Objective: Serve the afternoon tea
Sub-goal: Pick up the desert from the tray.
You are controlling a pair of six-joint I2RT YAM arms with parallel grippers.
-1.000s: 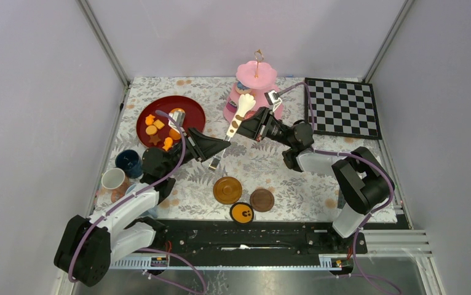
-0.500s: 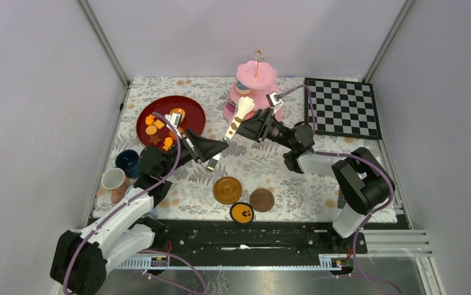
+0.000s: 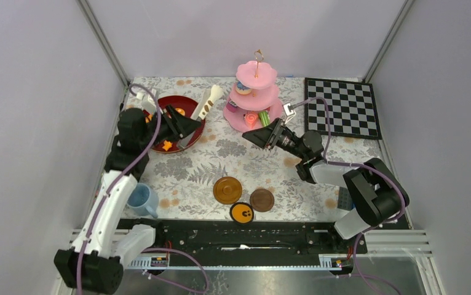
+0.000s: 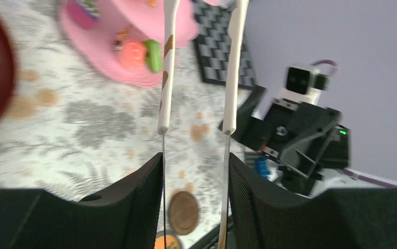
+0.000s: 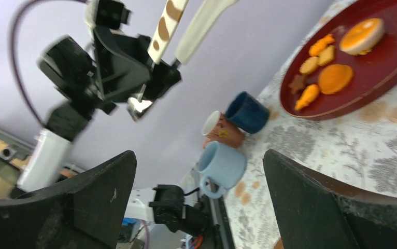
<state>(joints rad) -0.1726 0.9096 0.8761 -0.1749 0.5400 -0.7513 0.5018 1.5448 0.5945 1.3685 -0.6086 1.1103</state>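
At ten o'clock on the table point(image 3: 251, 166), the left end effector point(image 3: 184, 126) pinches spotted tongs point(image 3: 206, 101) mid-length over the red plate point(image 3: 184, 99) of toy pastries point(image 3: 166, 145), while the right end effector point(image 3: 254, 135) hangs spread beside the twelve-o'clock cake stand point(image 3: 254, 92); the tongs could twist in that grip and flick a pastry off the plate.

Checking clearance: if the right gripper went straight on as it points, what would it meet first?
Probably the left arm or its gripper; the light-blue cup, framed between the open right gripper's jaws in its wrist view, sits lower. Depth is unclear.
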